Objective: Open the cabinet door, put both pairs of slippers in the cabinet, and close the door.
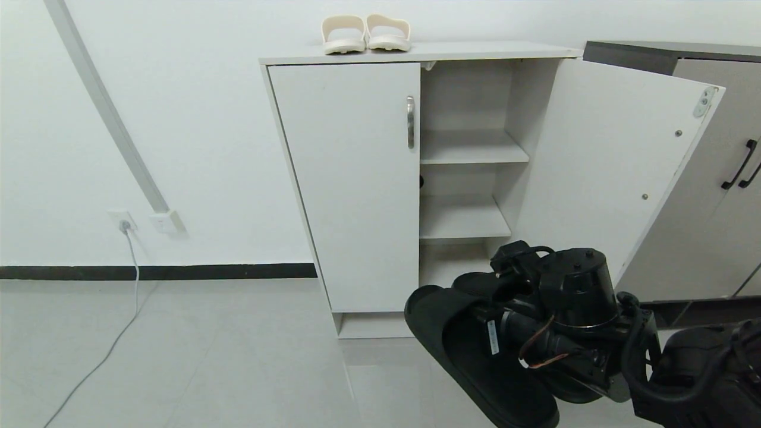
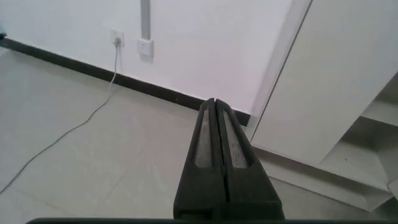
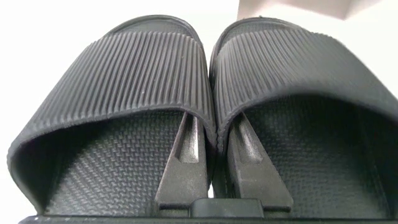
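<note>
The white cabinet [image 1: 351, 190] stands against the wall, its left door shut and its right door [image 1: 600, 160] swung wide open, showing bare shelves [image 1: 469, 148]. A cream pair of slippers [image 1: 365, 34] rests on its top. My right gripper [image 3: 214, 124] is shut on the black pair of slippers [image 1: 469, 345], one finger inside each slipper [image 3: 143, 81], pinching their inner walls together. It holds them low in front of the open compartment. My left gripper [image 2: 215, 106] is shut on nothing, above the floor to the left of the cabinet [image 2: 336, 81].
A grey cabinet [image 1: 713, 178] stands just behind the open door on the right. A wall socket [image 1: 125, 224] with a cable [image 1: 107, 351] trailing over the floor lies to the left. There is open tiled floor in front of the cabinet.
</note>
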Motion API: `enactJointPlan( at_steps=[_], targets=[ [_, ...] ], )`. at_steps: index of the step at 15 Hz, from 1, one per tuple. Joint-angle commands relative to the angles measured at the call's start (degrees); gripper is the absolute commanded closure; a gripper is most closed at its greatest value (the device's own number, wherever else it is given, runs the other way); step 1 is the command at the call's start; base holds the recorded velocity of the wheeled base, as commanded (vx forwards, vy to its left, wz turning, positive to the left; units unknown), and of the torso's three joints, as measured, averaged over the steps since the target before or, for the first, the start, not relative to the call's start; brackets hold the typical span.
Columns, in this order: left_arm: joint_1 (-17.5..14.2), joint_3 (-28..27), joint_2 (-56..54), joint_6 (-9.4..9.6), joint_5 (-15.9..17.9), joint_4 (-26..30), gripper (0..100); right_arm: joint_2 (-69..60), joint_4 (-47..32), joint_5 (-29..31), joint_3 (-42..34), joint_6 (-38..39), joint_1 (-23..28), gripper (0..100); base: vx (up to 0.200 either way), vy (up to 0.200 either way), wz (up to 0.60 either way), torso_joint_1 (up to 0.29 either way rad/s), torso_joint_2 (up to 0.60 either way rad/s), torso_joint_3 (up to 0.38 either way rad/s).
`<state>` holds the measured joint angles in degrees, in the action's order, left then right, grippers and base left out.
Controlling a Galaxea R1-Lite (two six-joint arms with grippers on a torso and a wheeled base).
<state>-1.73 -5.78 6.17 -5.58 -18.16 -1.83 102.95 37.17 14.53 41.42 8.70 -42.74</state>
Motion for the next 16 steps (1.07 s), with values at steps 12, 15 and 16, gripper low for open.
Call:
enactJointPlan(
  at_steps=[12,15,16],
  targets=[
    [1.7,5.8,-6.2,6.64,19.9,1.8,100,6.0,0.4,9.4,6.0,0.3,-2.6,100,0.0,0.0,0.0,0.0,0.0,0.0],
    [1.7,5.8,-6.2,6.73,20.0,1.8,100,10.6,0.9,20.0,15.6,2.0,-2.7,100,0.0,0.0,0.0,0.0,0.0,0.0],
    [1.7,5.8,-6.2,6.73,20.0,1.8,100,12.0,0.9,23.5,18.8,2.0,-2.3,100,0.0,0.0,0.0,0.0,0.0,0.0]
  ],
)
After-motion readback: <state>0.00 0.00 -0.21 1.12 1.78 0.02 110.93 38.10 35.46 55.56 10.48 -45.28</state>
